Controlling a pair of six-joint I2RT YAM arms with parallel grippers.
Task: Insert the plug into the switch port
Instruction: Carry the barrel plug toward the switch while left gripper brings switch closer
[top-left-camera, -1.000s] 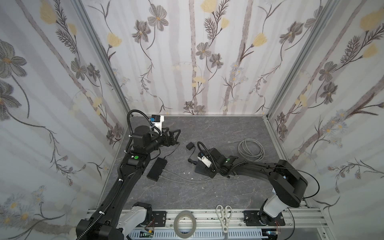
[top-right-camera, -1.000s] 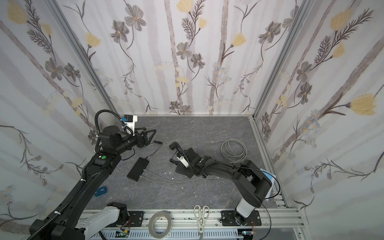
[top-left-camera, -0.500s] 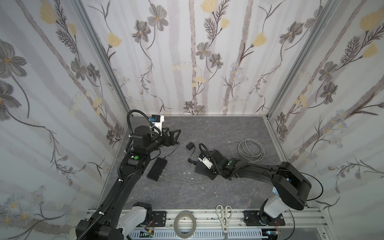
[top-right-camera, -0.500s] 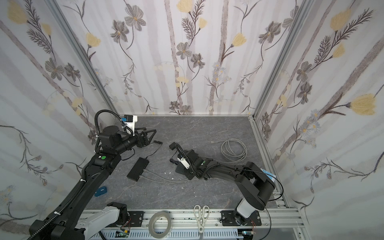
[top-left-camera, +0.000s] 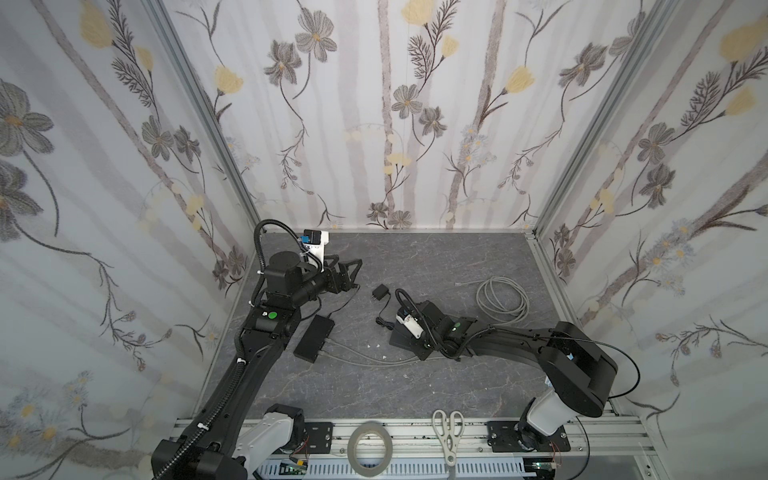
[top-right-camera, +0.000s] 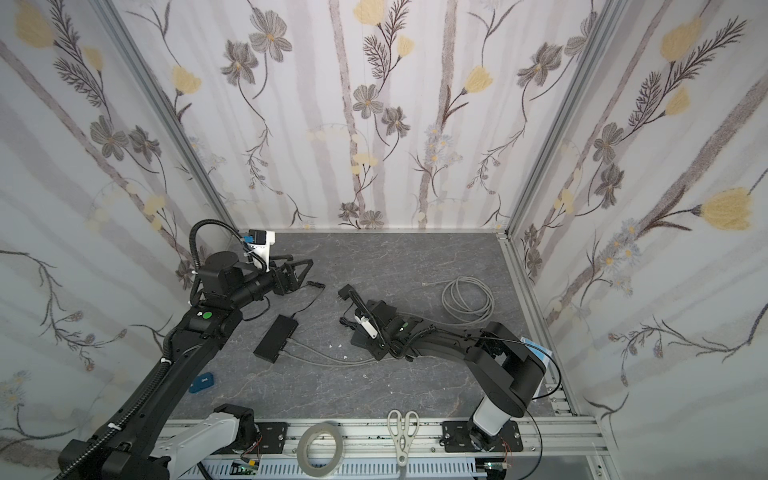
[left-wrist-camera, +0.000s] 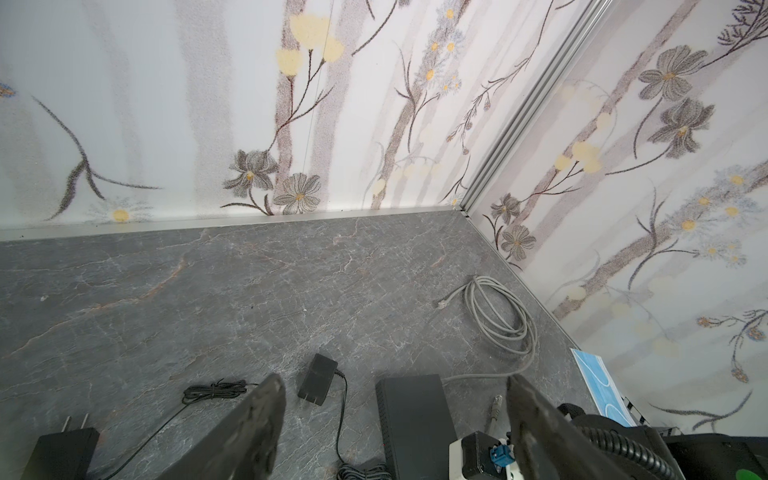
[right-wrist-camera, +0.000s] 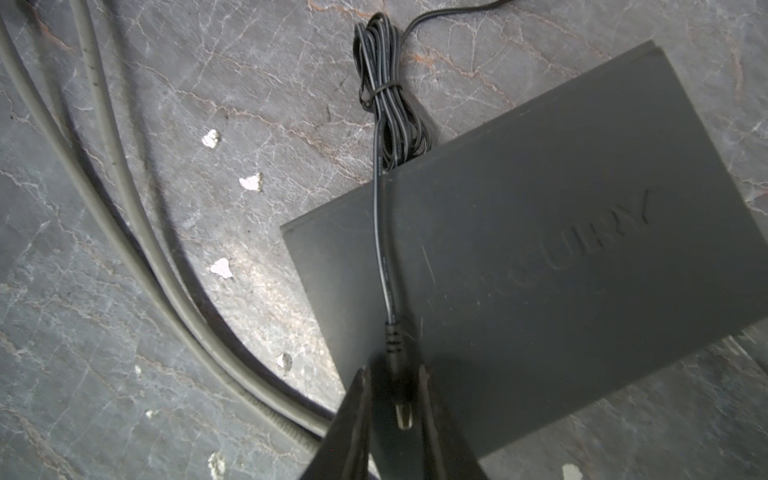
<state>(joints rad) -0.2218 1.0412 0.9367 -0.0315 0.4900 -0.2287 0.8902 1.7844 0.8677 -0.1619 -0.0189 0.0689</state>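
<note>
Plug (right-wrist-camera: 400, 409) is between right claw's open fingers over switch (right-wrist-camera: 540, 249); grey cables (right-wrist-camera: 124, 174) are laid beside. Left claw (left-wrist-camera: 395, 380) is spread wide, empty.

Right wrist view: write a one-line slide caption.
The right gripper brackets the barrel plug over the black switch, its bundled cord trailing onto the marble table beside two grey cables.

Fig.: left arm (top-left-camera: 249, 357) & right arm (top-left-camera: 519, 343), both black w/ one green dot; white base segs nearest front rail (top-left-camera: 411, 432); ribbed black cable loops; left gripper (left-wrist-camera: 395, 380), right gripper (right-wrist-camera: 394, 370): dark wedge-shaped fingers.
</note>
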